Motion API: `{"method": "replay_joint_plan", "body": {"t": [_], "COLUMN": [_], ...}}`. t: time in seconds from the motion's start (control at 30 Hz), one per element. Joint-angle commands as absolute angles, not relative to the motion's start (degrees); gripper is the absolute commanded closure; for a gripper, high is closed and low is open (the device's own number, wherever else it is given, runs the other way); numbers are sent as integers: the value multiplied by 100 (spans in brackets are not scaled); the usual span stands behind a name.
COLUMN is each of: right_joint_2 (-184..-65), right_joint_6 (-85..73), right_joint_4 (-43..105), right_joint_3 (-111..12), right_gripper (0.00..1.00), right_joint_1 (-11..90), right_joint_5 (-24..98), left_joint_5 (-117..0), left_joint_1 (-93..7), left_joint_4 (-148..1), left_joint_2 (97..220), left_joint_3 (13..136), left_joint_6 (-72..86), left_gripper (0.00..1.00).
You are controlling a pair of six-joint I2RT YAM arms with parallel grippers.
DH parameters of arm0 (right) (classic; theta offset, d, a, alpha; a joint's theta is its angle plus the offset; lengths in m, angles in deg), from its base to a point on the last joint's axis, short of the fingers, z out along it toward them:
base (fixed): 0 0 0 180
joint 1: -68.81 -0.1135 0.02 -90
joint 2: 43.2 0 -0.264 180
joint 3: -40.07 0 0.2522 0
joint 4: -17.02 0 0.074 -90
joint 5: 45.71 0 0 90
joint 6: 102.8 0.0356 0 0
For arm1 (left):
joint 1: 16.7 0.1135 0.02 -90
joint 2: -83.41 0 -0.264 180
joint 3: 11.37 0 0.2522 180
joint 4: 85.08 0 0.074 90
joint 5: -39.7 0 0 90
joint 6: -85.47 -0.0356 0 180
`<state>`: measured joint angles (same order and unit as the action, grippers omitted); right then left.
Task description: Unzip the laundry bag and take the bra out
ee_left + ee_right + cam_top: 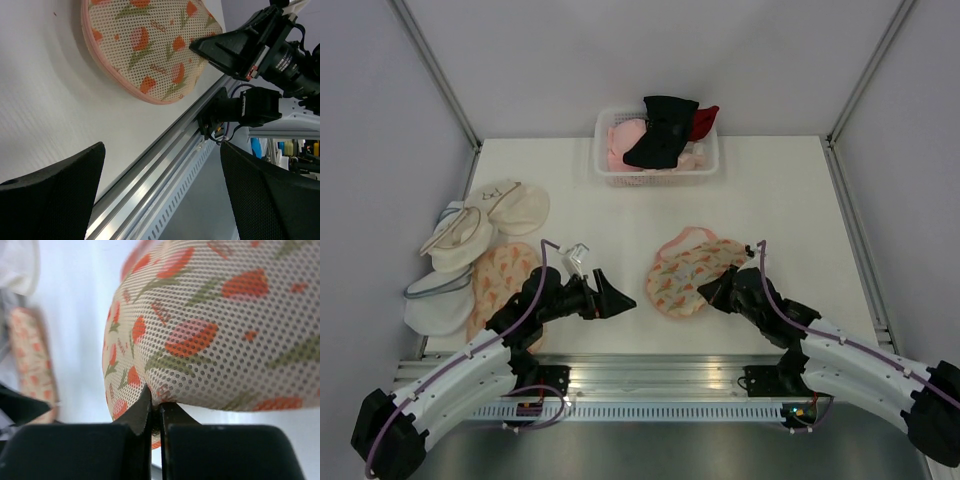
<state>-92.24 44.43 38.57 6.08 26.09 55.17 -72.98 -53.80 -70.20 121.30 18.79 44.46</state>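
The laundry bag, a flat oval peach-cream mesh pouch with orange-and-green print and pink edging, is held at least partly off the table right of centre. My right gripper is at its near right edge. In the right wrist view the gripper is shut on a pinch of the bag's mesh at its rim. My left gripper is open and empty, left of the bag and apart from it. In the left wrist view the gripper hangs over the table's front rail, with the bag ahead. The bra is hidden.
A white basket at the back centre holds black, pink and red garments. Plain cream domed pouches and a smaller orange printed pouch lie at the left. The aluminium front rail runs along the near edge.
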Motion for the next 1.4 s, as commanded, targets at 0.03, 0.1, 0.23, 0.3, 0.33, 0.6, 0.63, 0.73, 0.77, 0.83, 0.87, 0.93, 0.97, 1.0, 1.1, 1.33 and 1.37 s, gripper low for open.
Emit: {"method": "replay_joint_plan", "body": {"t": [0.03,0.1,0.23,0.3,0.33,0.6,0.63,0.73,0.77,0.83,0.87,0.93,0.97,1.0,1.1,1.33,1.37], "right_joint_2": [-8679,-8933,-10730,-11165,-11245,-10210,-10096,-9911,-9867,-9778,-9770,-9805,-9839,-9918,-10260,-11702,-11790], "right_joint_6": [6128,6147,5245,4970,4838,4100,4029,3958,3941,3862,3809,3581,3493,3292,3036,2754,2728], "right_joint_4": [3132,2490,1874,1900,2005,3902,4339,5087,5221,5512,5565,5609,5574,5383,4812,3905,3843], "right_joint_3": [1083,1067,8,-355,-505,-1014,-1086,-1227,-1253,-1254,-1245,-1192,-1149,-1009,-640,-463,-445], "right_gripper": [100,95,49,45,45,54,59,100,100,100,100,100,100,100,100,100,100], "right_joint_1": [1995,1705,1204,879,686,570,561,570,570,605,649,1007,1166,1342,2106,2741,2741], "right_joint_5": [6495,6443,5293,5054,5228,6353,6467,7318,7721,8145,8321,8314,8245,8052,7490,6813,6750], "left_joint_5": [-7140,-7131,-7026,-6929,-6824,-6200,-6199,-6051,-6015,-5988,-5953,-5813,-5726,-5603,-5514,-5434,-5452], "left_joint_1": [-5458,-5502,-5572,-5625,-5651,-6117,-6143,-6310,-6354,-6372,-6372,-6372,-6372,-6372,-6372,-6363,-6372], "left_joint_4": [-7431,-7448,-7449,-7440,-7440,-7474,-7579,-8115,-8317,-8529,-8669,-8749,-8723,-8732,-8836,-9232,-9276], "left_joint_2": [12155,12129,12120,12103,12042,12453,12576,13173,13375,13876,14008,14343,14422,14579,14818,15723,15889], "left_joint_3": [1803,1821,1882,1926,1935,2005,1997,2049,2093,2207,2251,2374,2409,2462,2568,2638,2638], "left_joint_6": [4759,4829,4961,5049,5119,5216,5207,5129,5085,4970,4944,4822,4821,4795,4750,4776,4785], "left_gripper": [2,2,2,4,6,17,23,38,42,56,61,74,77,81,82,85,85]}}
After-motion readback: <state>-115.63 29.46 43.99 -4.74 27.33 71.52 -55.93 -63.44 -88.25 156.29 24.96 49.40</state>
